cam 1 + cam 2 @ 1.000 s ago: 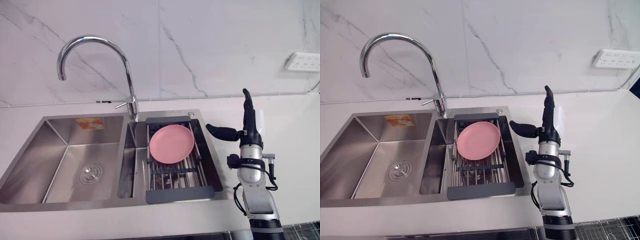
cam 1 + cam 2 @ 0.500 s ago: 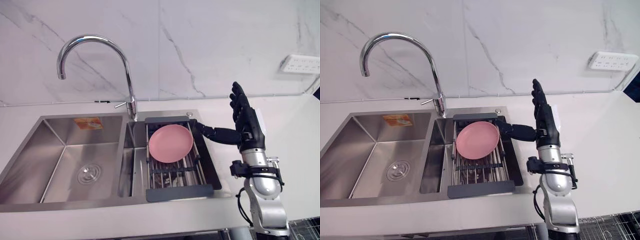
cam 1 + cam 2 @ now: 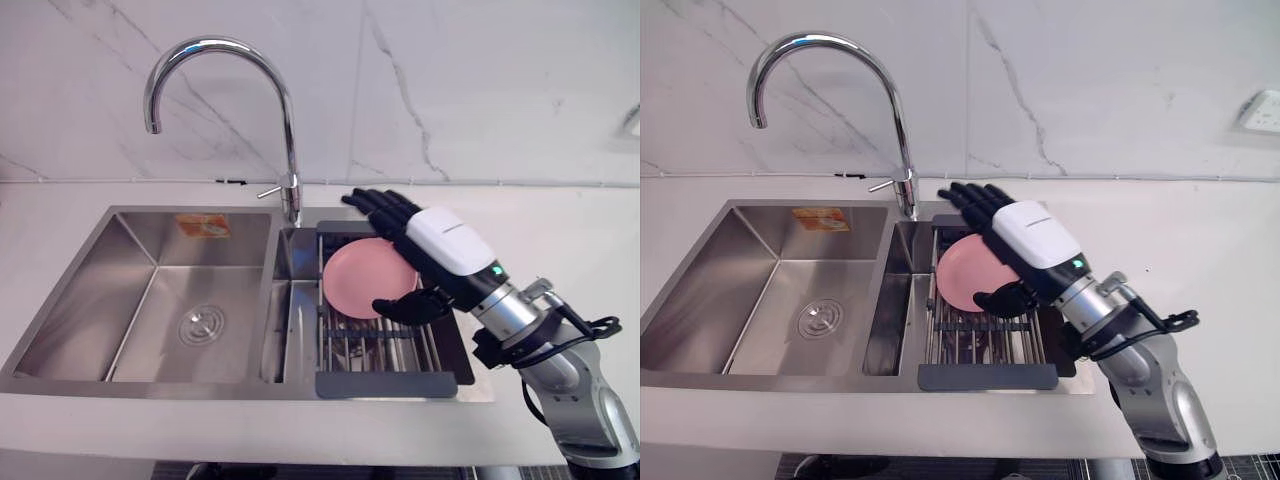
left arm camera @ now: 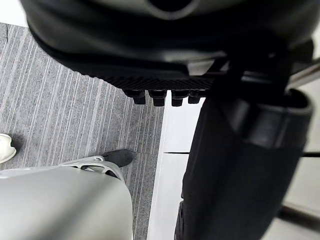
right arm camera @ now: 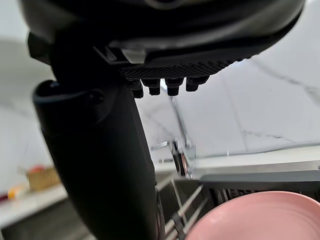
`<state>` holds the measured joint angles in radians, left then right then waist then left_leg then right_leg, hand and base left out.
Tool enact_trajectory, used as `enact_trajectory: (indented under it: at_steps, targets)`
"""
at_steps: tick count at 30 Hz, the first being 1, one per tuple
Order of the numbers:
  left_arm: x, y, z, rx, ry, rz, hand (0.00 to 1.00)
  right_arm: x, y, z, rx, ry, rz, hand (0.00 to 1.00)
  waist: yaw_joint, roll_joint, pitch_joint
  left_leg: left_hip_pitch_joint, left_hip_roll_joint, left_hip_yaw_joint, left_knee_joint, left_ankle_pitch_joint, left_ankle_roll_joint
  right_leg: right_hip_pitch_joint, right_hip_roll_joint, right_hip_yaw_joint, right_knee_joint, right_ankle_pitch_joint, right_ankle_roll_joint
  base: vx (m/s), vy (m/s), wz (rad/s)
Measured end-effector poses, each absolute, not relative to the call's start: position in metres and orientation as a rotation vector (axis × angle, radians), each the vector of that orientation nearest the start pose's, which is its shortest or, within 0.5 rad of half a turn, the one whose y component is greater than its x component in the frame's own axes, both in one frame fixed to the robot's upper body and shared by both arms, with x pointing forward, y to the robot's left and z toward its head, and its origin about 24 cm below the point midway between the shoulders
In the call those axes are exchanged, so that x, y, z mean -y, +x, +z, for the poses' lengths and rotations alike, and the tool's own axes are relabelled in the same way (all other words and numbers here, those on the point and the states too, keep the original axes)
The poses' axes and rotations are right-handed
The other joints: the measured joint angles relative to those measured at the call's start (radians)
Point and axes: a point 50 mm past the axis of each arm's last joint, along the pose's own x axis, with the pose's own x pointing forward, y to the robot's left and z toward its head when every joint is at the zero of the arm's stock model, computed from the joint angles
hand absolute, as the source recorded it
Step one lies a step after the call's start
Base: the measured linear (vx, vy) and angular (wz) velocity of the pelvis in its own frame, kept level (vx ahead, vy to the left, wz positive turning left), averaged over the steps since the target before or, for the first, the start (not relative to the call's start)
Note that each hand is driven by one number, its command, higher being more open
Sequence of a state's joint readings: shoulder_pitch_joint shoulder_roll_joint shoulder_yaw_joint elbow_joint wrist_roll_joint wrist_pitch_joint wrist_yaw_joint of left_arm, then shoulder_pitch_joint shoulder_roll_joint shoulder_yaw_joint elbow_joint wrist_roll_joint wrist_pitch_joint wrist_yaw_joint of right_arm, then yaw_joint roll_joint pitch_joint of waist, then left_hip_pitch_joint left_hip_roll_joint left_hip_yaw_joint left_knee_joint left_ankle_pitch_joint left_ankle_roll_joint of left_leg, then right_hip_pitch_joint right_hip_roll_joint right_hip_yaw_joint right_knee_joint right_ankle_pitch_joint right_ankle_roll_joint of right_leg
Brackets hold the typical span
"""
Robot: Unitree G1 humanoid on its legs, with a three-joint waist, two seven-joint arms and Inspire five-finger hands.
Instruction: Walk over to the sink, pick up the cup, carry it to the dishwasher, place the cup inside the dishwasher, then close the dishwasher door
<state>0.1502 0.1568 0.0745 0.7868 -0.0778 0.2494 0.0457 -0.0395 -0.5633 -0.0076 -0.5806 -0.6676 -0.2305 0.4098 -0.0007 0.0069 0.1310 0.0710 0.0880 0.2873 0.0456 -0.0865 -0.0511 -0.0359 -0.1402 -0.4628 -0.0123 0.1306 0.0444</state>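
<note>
My right hand (image 3: 440, 245) reaches in from the right and hovers over a pink plate (image 3: 352, 282). The plate leans on a dark wire rack (image 3: 385, 355) in the sink's right basin. The hand is open: its straight fingers (image 3: 970, 197) stretch past the plate's far rim toward the faucet. Its thumb (image 3: 405, 306) lies by the plate's near rim. The right wrist view looks along the thumb (image 5: 105, 165), with the pink plate (image 5: 260, 220) just beyond it. My left hand (image 4: 165, 45) hangs idle above a grey floor, fingers relaxed.
A steel double sink (image 3: 130, 300) is set into a white counter (image 3: 560, 225), with a tall curved faucet (image 3: 285, 130) behind the divider. The left basin has a drain (image 3: 202, 325). A marble wall rises at the back, with a socket (image 3: 1262, 108) at the right.
The right hand has swung from upright over the counter, right of the sink, down and left across the pink plate. The camera has shifted too.
</note>
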Motion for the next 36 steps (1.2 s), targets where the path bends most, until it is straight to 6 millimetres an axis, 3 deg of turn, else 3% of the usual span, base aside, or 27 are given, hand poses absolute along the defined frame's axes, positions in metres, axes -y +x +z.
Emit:
enact_trajectory:
  at_steps: [9,22,36]
  targets:
    - [-0.221,0.098,-0.147,-1.179,0.058,0.23,1.0,0.149,0.221,0.156,0.424,-1.627,0.508,1.0,0.009,-0.021,0.009,0.019,-0.006,-0.003,-0.027,0.0,0.001,0.005,-0.007,-0.001,0.019,-0.018,0.008,0.0,0.0,0.0]
    - [-0.22,0.096,-0.148,-1.195,0.081,0.243,1.0,0.158,0.227,0.144,0.302,-1.703,0.451,1.0,0.008,-0.024,0.007,0.035,-0.012,0.005,-0.045,0.005,0.002,0.005,-0.009,0.008,0.019,-0.019,0.01,-0.01,0.001,-0.01]
    - [-0.221,0.094,-0.148,-1.203,0.092,0.246,1.0,0.155,0.221,0.126,0.192,-1.749,0.56,1.0,0.006,-0.035,-0.016,0.045,-0.013,0.009,-0.046,0.005,0.003,0.016,-0.008,0.013,0.012,-0.019,0.011,-0.03,0.0,-0.01]
